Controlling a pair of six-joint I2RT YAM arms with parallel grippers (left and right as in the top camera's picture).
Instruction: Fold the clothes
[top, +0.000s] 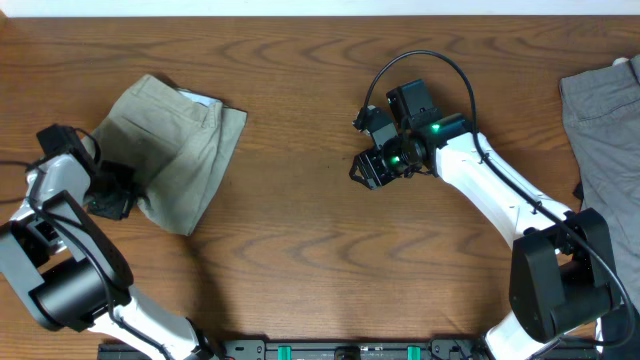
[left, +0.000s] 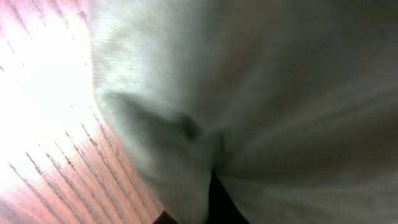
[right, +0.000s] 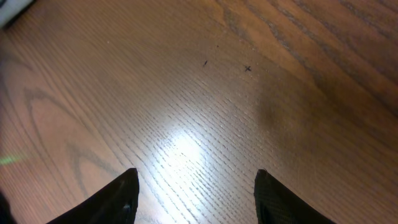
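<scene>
The clothes, pale khaki-green shorts (top: 175, 150), lie folded into a compact wedge at the left of the table. My left gripper (top: 115, 195) sits at their lower left edge. In the left wrist view the cloth (left: 261, 93) fills almost the whole frame and bunches into a crease at the left gripper (left: 208, 211), which is shut on a pinch of it. My right gripper (top: 362, 170) hovers over bare wood at the table's middle, away from the shorts. In its own view the right gripper (right: 196, 186) stands open, with only tabletop between the two dark fingertips (right: 121, 199).
A darker grey garment (top: 605, 120) lies at the right edge of the wooden table (top: 300, 260), partly out of frame. A black cable loops above the right arm (top: 420, 60). The arm bases stand along the front edge.
</scene>
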